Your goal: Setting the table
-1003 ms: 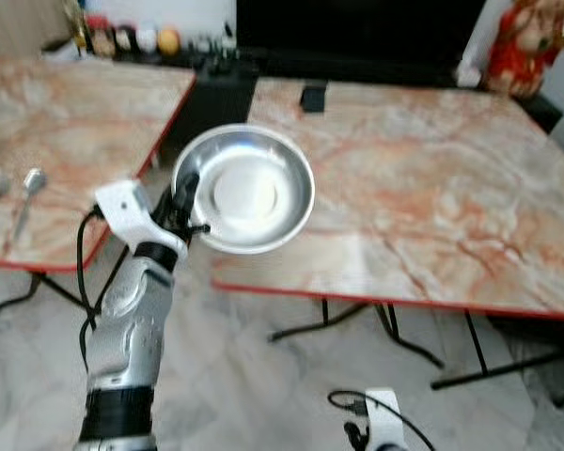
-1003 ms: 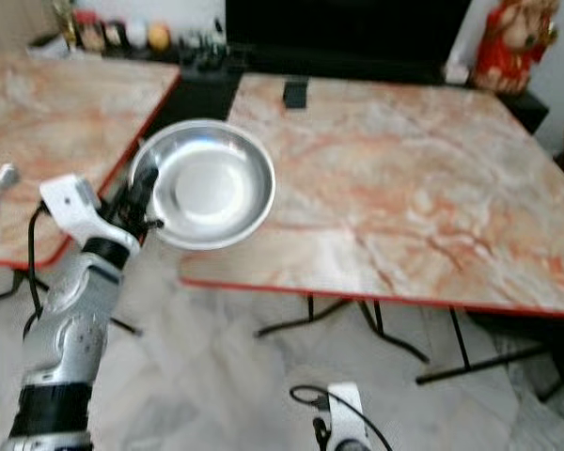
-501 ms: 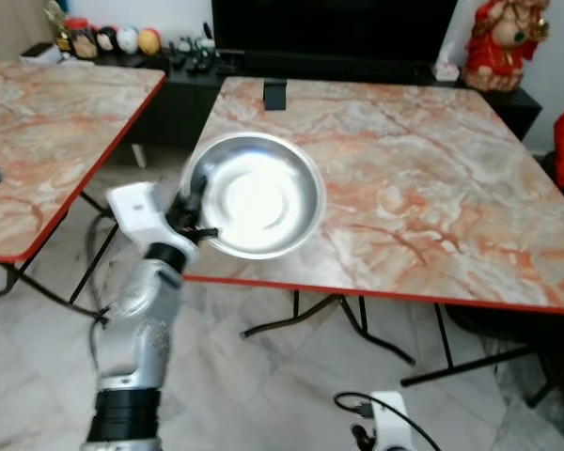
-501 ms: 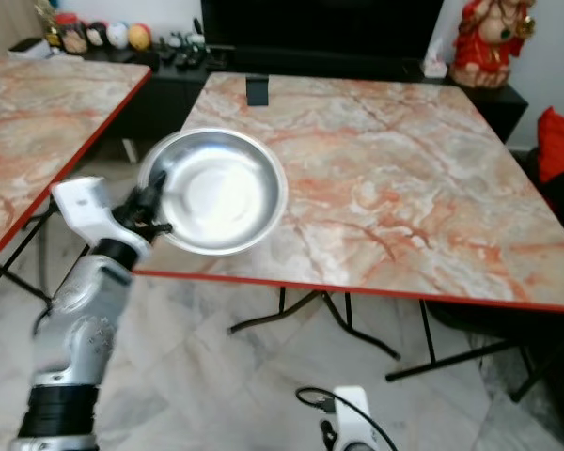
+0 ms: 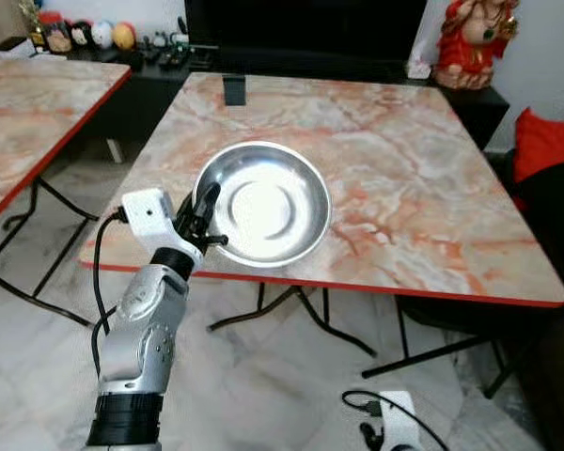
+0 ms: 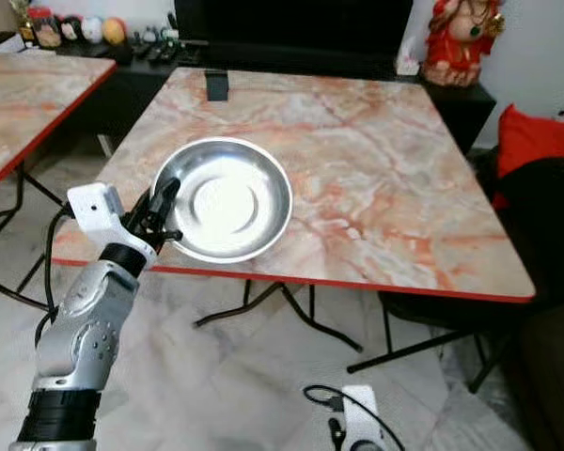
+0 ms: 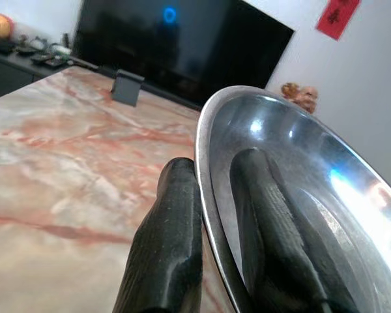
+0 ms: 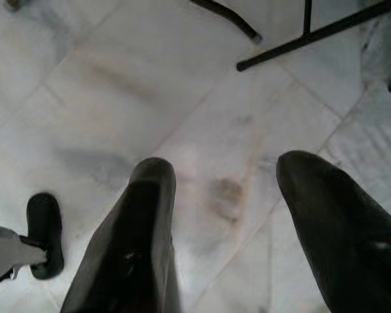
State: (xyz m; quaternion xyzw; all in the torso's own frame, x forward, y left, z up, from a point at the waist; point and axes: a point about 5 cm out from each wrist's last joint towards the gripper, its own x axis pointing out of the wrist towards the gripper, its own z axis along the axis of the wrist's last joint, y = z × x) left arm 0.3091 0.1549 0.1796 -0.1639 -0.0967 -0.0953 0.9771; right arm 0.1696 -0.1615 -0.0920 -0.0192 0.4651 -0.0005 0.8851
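Note:
A shiny round steel plate point(image 5: 263, 203) hangs tilted over the near left corner of a marble-topped table point(image 5: 423, 188) with a red edge. My left gripper point(image 5: 205, 209) is shut on the plate's left rim. In the left wrist view one finger point(image 7: 166, 248) lies under the rim and the other finger point(image 7: 267, 215) inside the steel plate point(image 7: 326, 195). My right arm hangs low; its gripper point(image 8: 225, 228) stands open over the tiled floor with nothing between its fingers.
A second marble table point(image 5: 28, 113) stands to the left, with a floor gap between the two. A small dark stand point(image 5: 233, 90) sits at the table's far edge, a black TV point(image 5: 301, 28) behind it, a red figurine point(image 5: 470, 42) at far right, a red cushion point(image 5: 545, 141).
The camera has swung right and nearer the right-hand table; the spoons on the left table have slid out of view. The plate stays gripped in my left gripper, now over the table's corner.

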